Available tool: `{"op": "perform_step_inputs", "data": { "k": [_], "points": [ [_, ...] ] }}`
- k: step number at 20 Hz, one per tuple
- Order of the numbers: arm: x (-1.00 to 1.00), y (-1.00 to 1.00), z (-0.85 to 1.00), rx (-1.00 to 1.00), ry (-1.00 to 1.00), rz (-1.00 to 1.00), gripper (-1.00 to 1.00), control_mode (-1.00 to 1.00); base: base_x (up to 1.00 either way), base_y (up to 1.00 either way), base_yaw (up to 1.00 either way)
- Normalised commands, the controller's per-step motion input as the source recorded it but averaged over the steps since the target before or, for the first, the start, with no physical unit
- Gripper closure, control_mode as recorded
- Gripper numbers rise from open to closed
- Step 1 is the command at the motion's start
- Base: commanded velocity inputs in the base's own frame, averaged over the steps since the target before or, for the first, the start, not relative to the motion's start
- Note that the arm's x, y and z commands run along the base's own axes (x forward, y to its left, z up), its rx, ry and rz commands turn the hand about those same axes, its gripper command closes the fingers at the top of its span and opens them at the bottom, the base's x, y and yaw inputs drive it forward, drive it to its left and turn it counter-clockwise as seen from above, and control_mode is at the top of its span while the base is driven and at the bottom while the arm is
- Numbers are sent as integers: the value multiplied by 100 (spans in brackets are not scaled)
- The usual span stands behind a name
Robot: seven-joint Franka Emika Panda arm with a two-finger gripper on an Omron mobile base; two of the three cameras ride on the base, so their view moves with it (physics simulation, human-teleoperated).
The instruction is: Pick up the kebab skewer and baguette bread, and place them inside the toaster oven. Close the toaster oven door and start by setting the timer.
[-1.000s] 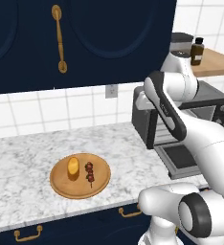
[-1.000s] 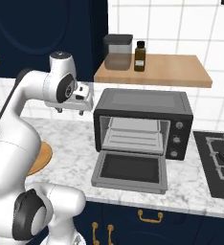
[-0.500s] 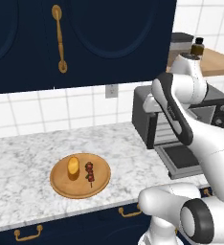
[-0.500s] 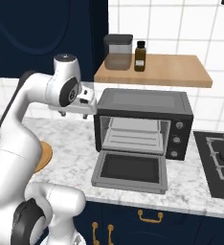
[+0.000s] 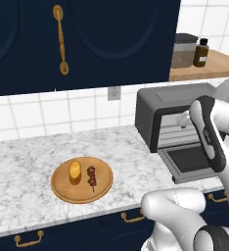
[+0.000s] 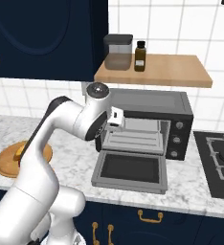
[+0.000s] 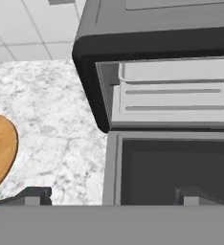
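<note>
With its jaws apart and empty, the gripper [image 7: 109, 197] hangs by the open toaster oven [image 6: 147, 125]; next, reach the plate [image 5: 62, 188] holding kebab skewer [image 5: 92, 177] and baguette bread [image 5: 75, 170]

Kebab skewer [image 5: 92, 177]: thin stick with dark red-brown chunks, lying flat on a round wooden plate [image 5: 62, 191], at about 3 o'clock on it. Baguette bread [image 5: 75, 170]: stubby golden-yellow loaf, just beside the skewer at about 9 o'clock, apart from it. Toaster oven [image 6: 154, 103]: dark grey box, well to the right of the plate on the marble counter [image 5: 23, 162], metal tray [image 7: 173, 100] inside. Toaster oven door [image 6: 129, 170]: dropped open, lying flat toward 6 o'clock.
</note>
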Motion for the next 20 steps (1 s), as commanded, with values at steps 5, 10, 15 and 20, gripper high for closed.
{"op": "perform_step_inputs", "data": {
  "k": [5,10,15,20],
  "points": [
    [23,-60,-22,0,-35,0,-100,-100,0,0,0],
    [33,-65,-31,0,-22,0,-100,-100,0,0,0],
    [52,-44,-34,0,-12,-1,-100,-100,0,0,0],
    [57,-9,-25,0,-5,-3,-100,-100,0,0,0]
  ]
}}
